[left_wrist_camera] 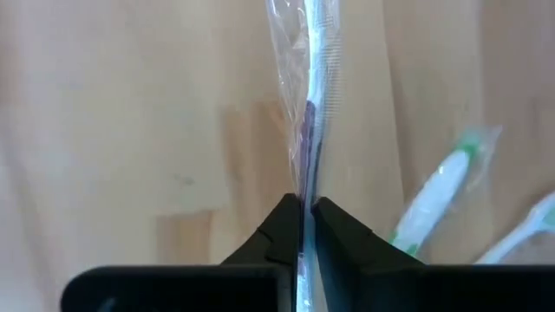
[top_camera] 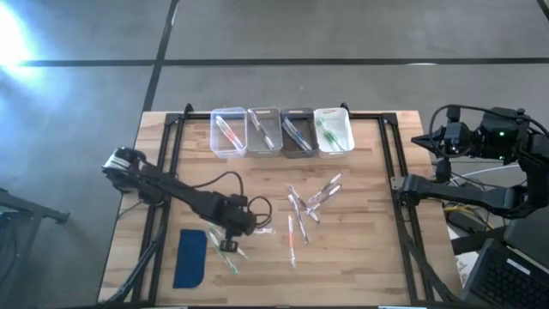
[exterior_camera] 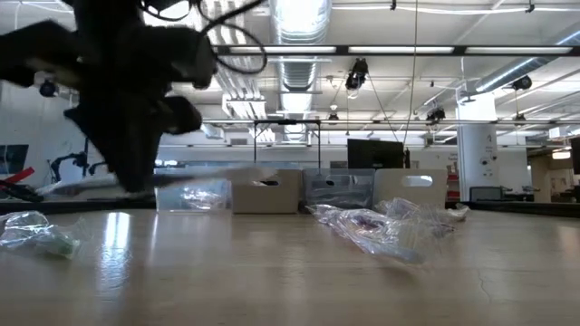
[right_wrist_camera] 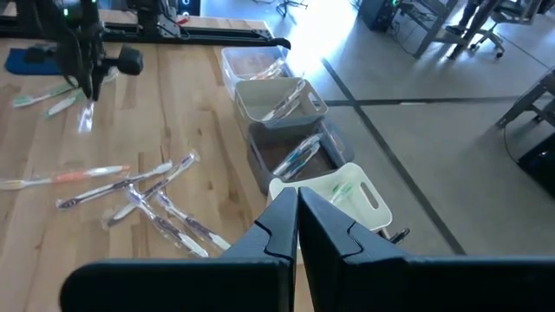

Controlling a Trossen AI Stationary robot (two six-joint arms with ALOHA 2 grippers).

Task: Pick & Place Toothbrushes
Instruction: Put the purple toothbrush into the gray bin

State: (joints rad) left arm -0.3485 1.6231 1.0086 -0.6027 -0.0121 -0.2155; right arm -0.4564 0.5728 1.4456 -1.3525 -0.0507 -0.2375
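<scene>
Left pincer (left_wrist_camera: 301, 212), at seven o'clock on my table (top_camera: 369, 266), is clenched on one wrapped toothbrush (left_wrist_camera: 310, 104); my right pincer (right_wrist_camera: 297, 212) waits clenched off the three o'clock edge. Four bins (top_camera: 280, 131) line the twelve o'clock edge, each already holding a few toothbrushes. Left to sort, by my estimate: the loose cluster (top_camera: 307, 204) at centre and the strays (top_camera: 230, 257) beside the blue pad (top_camera: 190, 257).

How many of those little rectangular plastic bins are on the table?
4, side by side along the wooden table's far edge: clear bin, grey bin, dark bin, white bin.
</scene>
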